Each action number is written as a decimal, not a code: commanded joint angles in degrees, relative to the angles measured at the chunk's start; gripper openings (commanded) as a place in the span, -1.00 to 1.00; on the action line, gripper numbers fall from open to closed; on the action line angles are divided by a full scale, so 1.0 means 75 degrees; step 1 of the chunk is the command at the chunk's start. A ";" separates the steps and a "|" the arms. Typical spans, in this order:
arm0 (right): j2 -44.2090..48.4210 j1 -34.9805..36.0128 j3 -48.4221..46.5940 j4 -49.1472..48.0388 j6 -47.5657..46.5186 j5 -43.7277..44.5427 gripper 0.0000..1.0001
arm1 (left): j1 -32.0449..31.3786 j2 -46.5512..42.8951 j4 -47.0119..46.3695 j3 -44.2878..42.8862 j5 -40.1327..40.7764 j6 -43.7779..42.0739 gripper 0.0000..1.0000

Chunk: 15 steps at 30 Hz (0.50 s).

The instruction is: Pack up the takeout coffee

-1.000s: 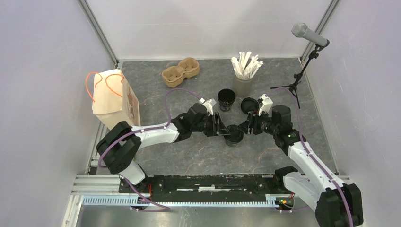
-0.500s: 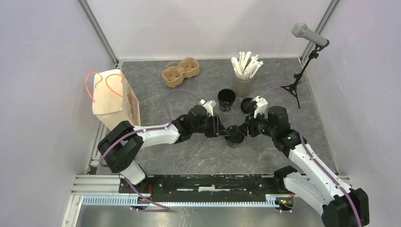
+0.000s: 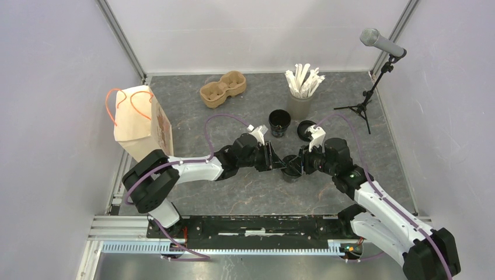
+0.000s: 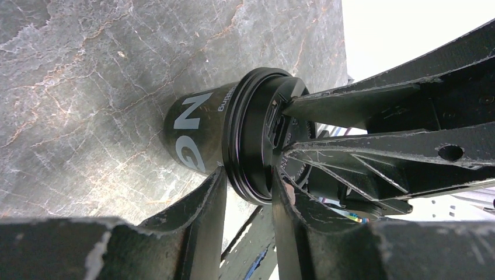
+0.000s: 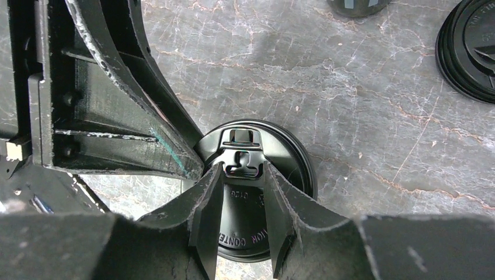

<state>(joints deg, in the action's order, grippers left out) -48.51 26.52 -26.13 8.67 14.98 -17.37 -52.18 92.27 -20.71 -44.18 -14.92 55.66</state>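
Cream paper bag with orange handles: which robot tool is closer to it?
Left. The left tool is right of the cream paper bag, at the small black lidded cup; the right tool is beyond that cup.

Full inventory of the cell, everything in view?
lidded cup: 1, black, centre, between both grippers
open cup: 1, black, behind it
loose lid: 1, black, right of the open cup
stick cup: 1, grey, white sticks inside, back right
carrier: 1, brown, back
paper bag: 1, tan, orange handles, left edge
microphone: 1, grey, black stand, back right
table: 1, grey marbled
left gripper: 1, black, at the lid rim
right gripper: 1, black, tips on lid top
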 commanded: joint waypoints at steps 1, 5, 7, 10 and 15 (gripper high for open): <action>-0.0156 -0.0044 0.0384 0.0249 -0.0222 0.0971 -0.24 | -0.0085 0.0030 0.0218 0.0070 0.0069 0.0021 -0.21; -0.0350 -0.0044 0.0486 0.0149 -0.0255 0.1047 -0.24 | -0.0097 0.0121 0.0336 -0.0024 0.0118 -0.0022 -0.21; -0.0258 -0.0044 0.0712 0.0035 -0.0235 0.0985 -0.26 | -0.0114 0.0126 0.0631 -0.0055 0.0318 -0.0098 -0.21; 0.0131 -0.0044 0.1168 -0.0089 -0.0183 0.0992 -0.26 | -0.0207 -0.0109 0.1211 0.0051 0.0927 -0.0196 -0.22; 0.0434 -0.0044 0.1226 -0.0014 -0.0198 0.0794 -0.25 | -0.0284 -0.0278 0.1203 0.0046 0.0814 -0.0191 -0.19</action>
<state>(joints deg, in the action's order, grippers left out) -44.51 26.63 -19.44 -0.05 14.96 -15.62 -53.60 91.20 -18.92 -44.56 -10.35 55.64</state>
